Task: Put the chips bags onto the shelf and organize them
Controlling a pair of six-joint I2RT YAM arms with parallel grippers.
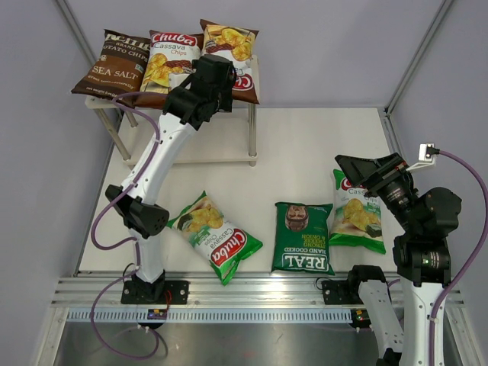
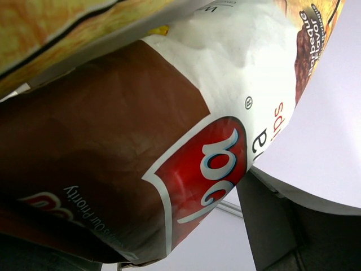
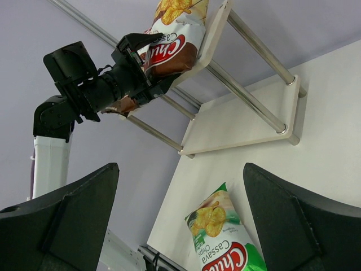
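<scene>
With the left gripper (image 3: 155, 79) spread wide at the near end of a brown Chuba bag (image 1: 229, 42) atop the far shelf (image 1: 221, 141), the right gripper (image 3: 180, 169), wide and empty, hangs over the right green Chuba bag (image 1: 357, 221), lying near-to-far.

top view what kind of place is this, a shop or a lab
Probably a robot lab cell, not a shop: plain grey walls boxing in a white table, two arms bolted to a metal rail, a small shelf with chips bags.
</scene>
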